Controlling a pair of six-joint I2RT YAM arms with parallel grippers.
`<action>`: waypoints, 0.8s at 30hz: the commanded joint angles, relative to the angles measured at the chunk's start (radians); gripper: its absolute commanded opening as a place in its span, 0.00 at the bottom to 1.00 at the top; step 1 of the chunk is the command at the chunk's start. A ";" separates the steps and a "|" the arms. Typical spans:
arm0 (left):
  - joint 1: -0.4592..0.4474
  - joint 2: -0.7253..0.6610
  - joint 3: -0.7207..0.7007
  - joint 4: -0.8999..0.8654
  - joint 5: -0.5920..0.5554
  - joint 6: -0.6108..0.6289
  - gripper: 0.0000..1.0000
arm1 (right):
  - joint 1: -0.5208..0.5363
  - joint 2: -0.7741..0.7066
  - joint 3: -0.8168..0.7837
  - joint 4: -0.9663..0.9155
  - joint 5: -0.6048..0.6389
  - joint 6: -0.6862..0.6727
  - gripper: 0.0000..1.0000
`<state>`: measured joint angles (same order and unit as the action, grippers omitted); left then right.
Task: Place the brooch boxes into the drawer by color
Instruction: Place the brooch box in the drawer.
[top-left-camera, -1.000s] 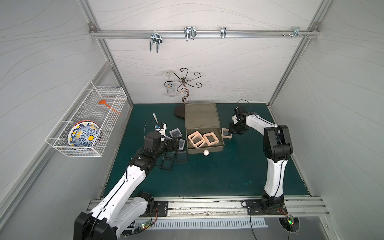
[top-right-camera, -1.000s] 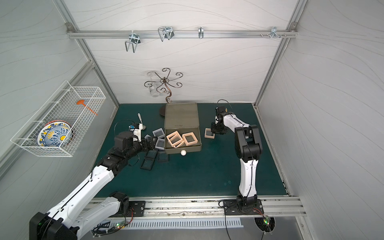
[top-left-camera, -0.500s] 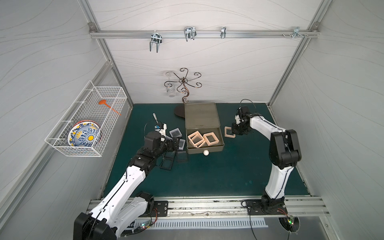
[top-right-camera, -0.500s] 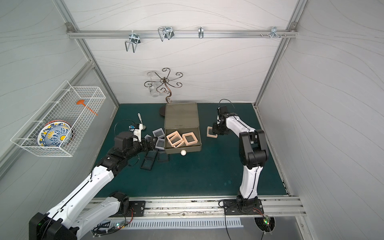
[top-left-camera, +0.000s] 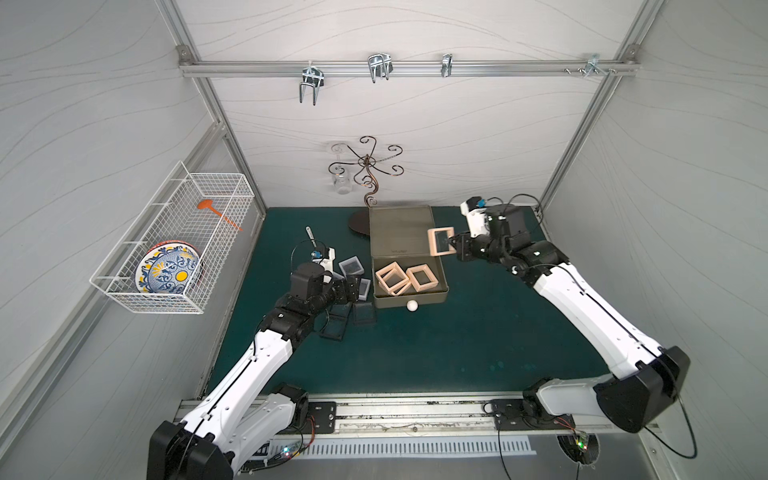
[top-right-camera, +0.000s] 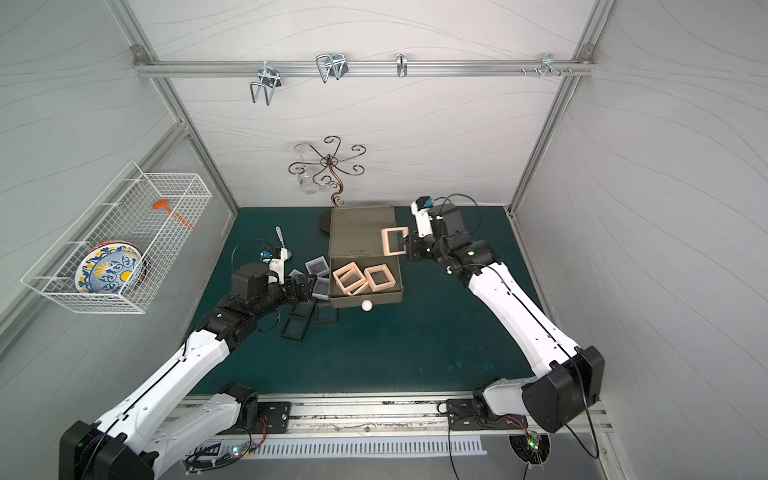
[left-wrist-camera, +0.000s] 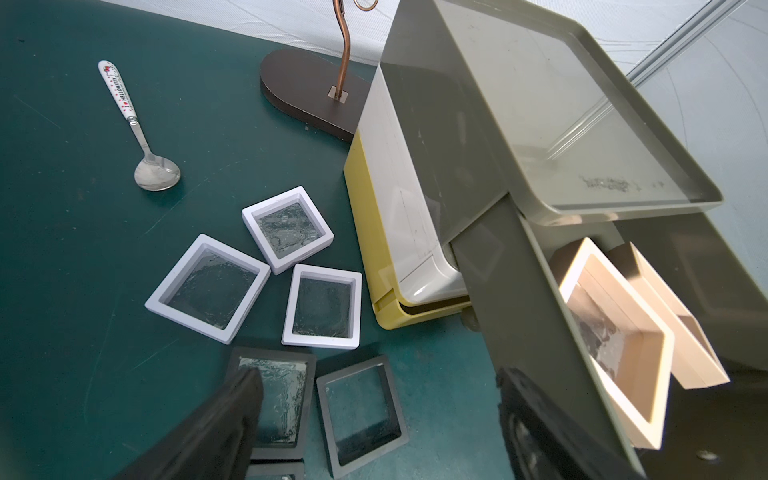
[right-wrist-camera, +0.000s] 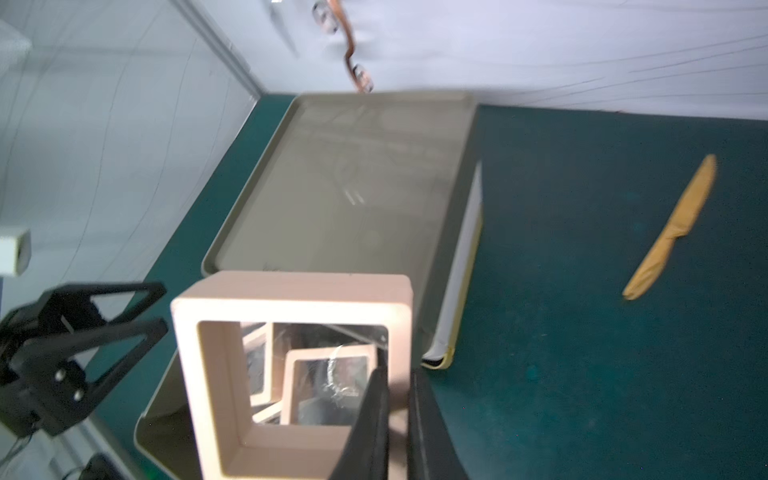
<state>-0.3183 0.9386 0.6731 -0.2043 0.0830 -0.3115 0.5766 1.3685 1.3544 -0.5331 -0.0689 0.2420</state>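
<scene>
1. The lifted peach-pink brooch box is square, so no side runs longer. Its rims lie roughly parallel to the sides of the drawer chest. Its clear window faces the right wrist camera, and the drawer's contents show through it. How steeply it tilts I cannot tell.
2. The right arm stretches from the front rail toward the chest. Its wrist is bent, so the right end effector points at the chest's right side.
3. That end effector is clenched on the box's rim on the side away from the chest. One of its fingers sits inside the frame's recess and the other outside it. The rest of the box juts beyond the fingertips toward the chest.
4. The box hangs above the chest's right edge, just behind the pulled-out olive top drawer.
5. Other peach-pink boxes lie in that drawer, one flat toward the right and another propped on edge at the left.
6. White boxes lie flat on the green counter just left of the chest. Black boxes lie in front of them.
7. The left arm reaches low toward the chest's left side. The left end effector is spread wide above the black boxes, grasping nothing.
</scene>
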 joint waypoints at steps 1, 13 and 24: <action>-0.004 -0.013 0.033 0.043 0.002 -0.006 0.92 | 0.057 0.056 0.031 -0.075 0.020 -0.009 0.04; -0.004 -0.014 0.043 0.031 -0.009 -0.001 0.92 | 0.153 0.114 0.047 -0.167 0.079 -0.008 0.10; -0.005 -0.014 0.054 0.024 -0.009 0.005 0.92 | 0.175 0.088 0.068 -0.202 0.149 -0.023 0.35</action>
<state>-0.3191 0.9291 0.6731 -0.2054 0.0818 -0.3149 0.7326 1.4830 1.3956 -0.7162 0.0456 0.2302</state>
